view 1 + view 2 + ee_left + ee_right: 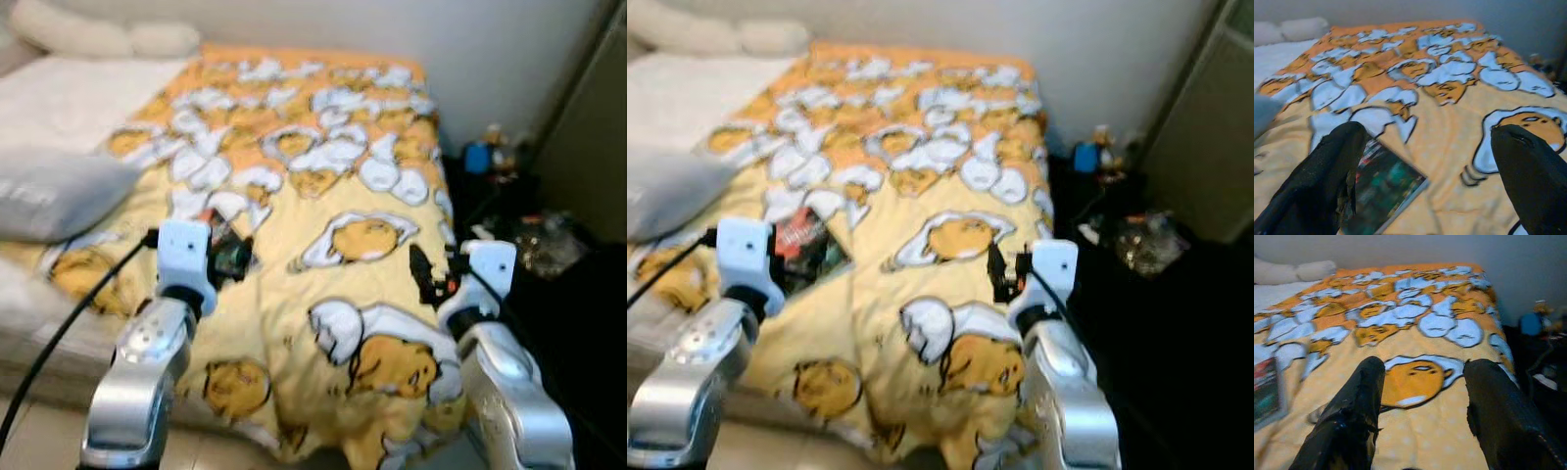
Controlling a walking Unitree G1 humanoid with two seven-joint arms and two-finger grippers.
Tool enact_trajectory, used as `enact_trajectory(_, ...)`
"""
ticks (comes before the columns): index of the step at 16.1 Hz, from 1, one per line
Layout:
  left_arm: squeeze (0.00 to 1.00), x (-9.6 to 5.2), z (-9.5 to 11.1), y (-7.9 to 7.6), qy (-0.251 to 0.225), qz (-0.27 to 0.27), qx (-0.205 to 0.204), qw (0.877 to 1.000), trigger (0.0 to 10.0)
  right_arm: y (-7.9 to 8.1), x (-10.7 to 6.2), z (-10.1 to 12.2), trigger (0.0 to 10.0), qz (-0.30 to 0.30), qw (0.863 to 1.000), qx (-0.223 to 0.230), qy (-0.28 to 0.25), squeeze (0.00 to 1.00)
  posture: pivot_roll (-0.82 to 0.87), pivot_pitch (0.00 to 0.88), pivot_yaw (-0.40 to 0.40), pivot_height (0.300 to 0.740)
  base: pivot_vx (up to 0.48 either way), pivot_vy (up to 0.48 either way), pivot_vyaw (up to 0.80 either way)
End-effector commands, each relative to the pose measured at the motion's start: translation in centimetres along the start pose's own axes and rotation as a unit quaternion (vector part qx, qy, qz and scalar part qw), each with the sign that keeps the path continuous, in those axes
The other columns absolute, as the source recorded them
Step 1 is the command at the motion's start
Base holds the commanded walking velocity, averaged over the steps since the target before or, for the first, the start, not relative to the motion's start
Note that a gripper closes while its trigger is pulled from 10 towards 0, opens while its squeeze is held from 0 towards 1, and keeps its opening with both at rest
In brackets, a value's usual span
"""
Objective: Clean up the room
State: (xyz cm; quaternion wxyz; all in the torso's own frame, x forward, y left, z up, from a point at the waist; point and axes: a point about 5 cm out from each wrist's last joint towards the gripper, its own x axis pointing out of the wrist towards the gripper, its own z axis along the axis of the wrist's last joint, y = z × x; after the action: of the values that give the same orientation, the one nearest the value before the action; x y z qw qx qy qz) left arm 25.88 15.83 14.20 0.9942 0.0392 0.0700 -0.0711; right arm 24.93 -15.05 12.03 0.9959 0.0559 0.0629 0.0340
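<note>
Spread across the bed, a yellow and orange quilt printed with white egg-shaped cartoon figures [333, 186] takes up most of the scene, with a grey pillow [54, 191] at its left edge, white bedding [69, 93] behind it, and a dark cluttered corner with a blue container [477, 157] to the right. On the quilt, near the left side, lies a thin glossy magazine or book with a dark red and green cover [1383, 188] (its title is too blurred to read). The left gripper [1430, 181] is held well above the bed, pointing forward, its two black fingers [1327, 181] spread wide, one finger overlapping the near edge of the cover in the wrist view, though not touching it. The right gripper [1422, 416] hangs over bare quilt well to the right, fingers likewise parted, holding nothing. Judging by this, the step in hand is the approach to pick the magazine off the bed. The next move probably calls for lowering the left gripper, sliding one finger under the flat cover's edge, and closing gently so the soft quilt is not pinched with it
</note>
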Motion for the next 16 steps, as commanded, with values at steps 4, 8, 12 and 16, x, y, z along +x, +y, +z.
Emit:
enact_trajectory(4,0.9,0.2,0.18,-0.71,0.001,-0.014,0.005,1.0,10.0,-1.21,-0.19,-0.64,10.0,-0.035,0.999,0.002,0.017,0.0,0.03,0.0,0.031,0.74,0.0,0.0,0.0)
enact_trajectory(8,0.91,0.26,0.14,-0.69,0.003,-0.015,0.01,1.0,10.0,-1.61,-0.2,-1.01,10.0,-0.049,0.998,0.002,0.026,0.0,0.03,0.0,0.033,0.74,0.0,0.344,0.0)
enact_trajectory(12,0.9,0.39,0.16,-0.65,0.003,-0.015,0.012,1.0,10.0,-1.54,-0.06,-1.01,10.0,-0.053,0.998,0.005,0.025,0.0,0.03,0.0,0.036,0.74,0.0,0.37,0.0)
enact_trajectory(16,0.9,0.52,0.18,-0.58,0.004,-0.015,0.015,1.0,10.0,-1.51,0.08,-1.02,10.0,-0.053,0.998,0.01,0.025,0.0,0.03,0.0,0.037,0.74,0.0,0.369,0.0)
